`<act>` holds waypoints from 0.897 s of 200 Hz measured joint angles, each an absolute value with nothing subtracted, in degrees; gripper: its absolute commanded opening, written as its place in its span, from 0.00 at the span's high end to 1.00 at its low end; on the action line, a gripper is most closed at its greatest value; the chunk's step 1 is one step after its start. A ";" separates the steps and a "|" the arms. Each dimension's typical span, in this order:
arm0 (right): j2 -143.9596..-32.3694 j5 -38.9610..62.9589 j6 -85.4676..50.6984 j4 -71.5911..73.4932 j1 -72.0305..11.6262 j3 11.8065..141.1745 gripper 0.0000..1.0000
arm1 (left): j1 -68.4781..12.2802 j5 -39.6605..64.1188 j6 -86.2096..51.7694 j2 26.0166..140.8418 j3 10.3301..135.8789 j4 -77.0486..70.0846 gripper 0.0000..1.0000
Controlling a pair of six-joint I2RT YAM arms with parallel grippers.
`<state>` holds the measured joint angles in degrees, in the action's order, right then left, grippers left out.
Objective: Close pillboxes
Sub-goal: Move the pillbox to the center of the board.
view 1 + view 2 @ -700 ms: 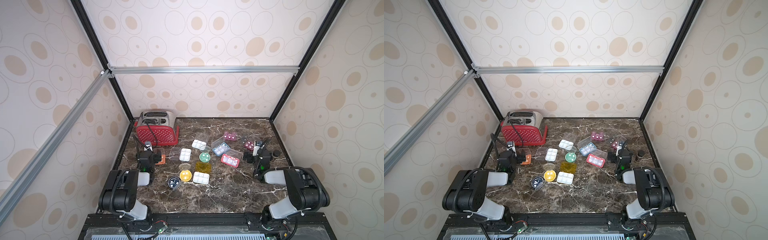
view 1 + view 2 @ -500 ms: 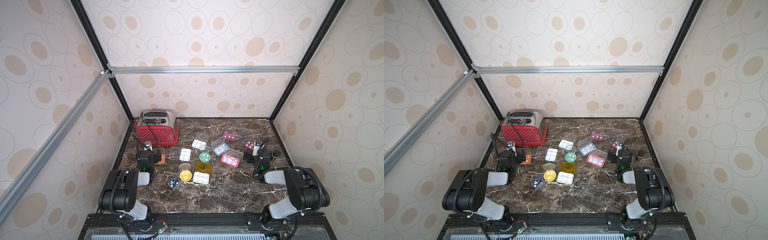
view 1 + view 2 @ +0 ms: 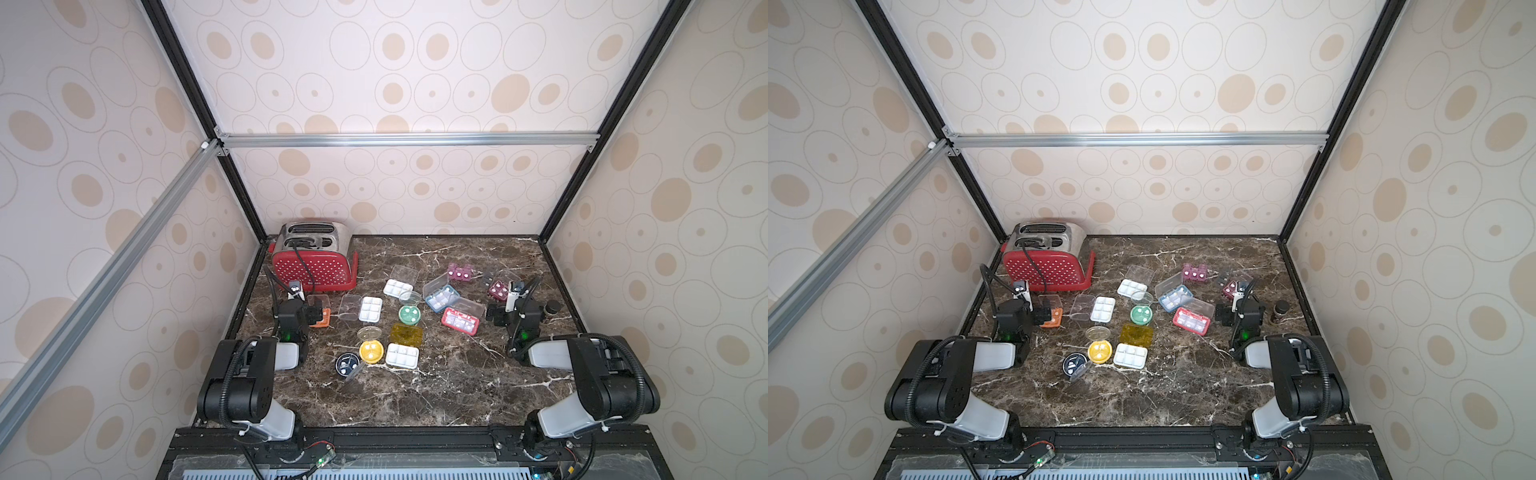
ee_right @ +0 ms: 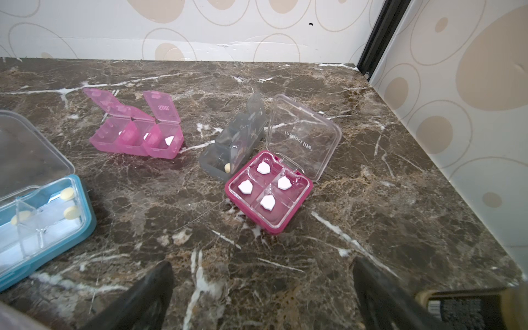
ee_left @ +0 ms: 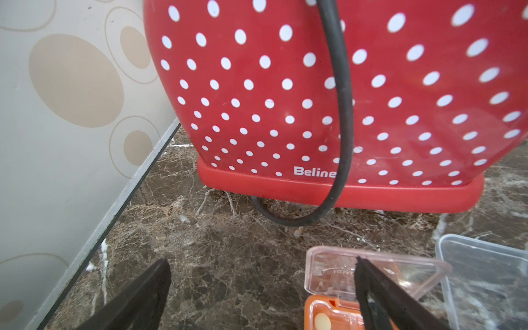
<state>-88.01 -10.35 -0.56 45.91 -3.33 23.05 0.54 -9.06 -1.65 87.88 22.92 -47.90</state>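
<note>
Both top views look steeply down from high above the near edge onto the whole counter (image 3: 415,395) (nearly identical pictures). The left wrist camera sits low, close to the toaster (image 5: 257,85); the right wrist's faces the maroon pillbox (image 4: 264,190) nearby.

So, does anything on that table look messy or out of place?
Nothing looks spilled or broken. The pillboxes lie scattered at odd angles, most with lids flipped open, and a red dotted toaster sits in the back left corner, its black cord draped down its front.
</note>
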 measured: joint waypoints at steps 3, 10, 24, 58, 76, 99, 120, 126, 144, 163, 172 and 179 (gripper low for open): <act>-88.03 -10.35 -0.56 45.91 -3.31 23.05 0.00 | 0.54 -9.06 -1.65 87.88 22.92 -47.90 0.01; -88.01 -10.35 -0.56 45.91 -3.33 23.05 0.00 | 0.54 -9.06 -1.65 87.88 22.92 -47.90 0.01; -88.01 -10.35 -0.56 45.91 -3.31 23.05 0.00 | 0.54 -9.06 -1.65 87.88 22.92 -47.90 0.01; -88.01 -10.35 -0.58 45.87 -3.31 23.14 0.00 | 0.56 -9.06 -1.67 87.88 22.92 -47.88 0.01; -88.01 -10.35 -0.58 45.91 -3.31 23.16 0.01 | 0.56 -9.08 -1.67 87.88 22.92 -47.88 0.01; -87.00 -11.49 -1.04 43.46 -3.31 23.62 0.01 | 0.60 -9.50 -1.93 86.96 23.97 -44.25 0.01; -83.20 -12.71 -1.10 37.89 -3.29 25.41 0.00 | 0.64 -9.74 -2.11 84.05 28.08 -36.75 0.01; -82.11 -12.80 -1.10 36.49 -3.29 26.04 0.00 | 0.62 -10.02 -2.20 83.09 29.17 -35.70 0.01; -78.19 -12.73 -1.56 29.39 -3.31 28.71 0.01 | 0.64 -10.92 -2.39 79.18 30.74 -32.51 0.01; -73.93 -12.47 -3.05 18.35 -3.40 33.10 0.01 | 0.64 -11.09 -2.92 73.80 32.18 -26.13 0.01; -72.25 -12.49 -3.79 13.21 -3.64 35.44 0.01 | 0.60 -11.14 -3.49 70.94 33.36 -22.39 0.01; -70.96 -12.53 -4.43 8.84 -4.05 37.39 0.01 | 0.49 -11.20 -4.05 68.86 34.48 -19.59 0.01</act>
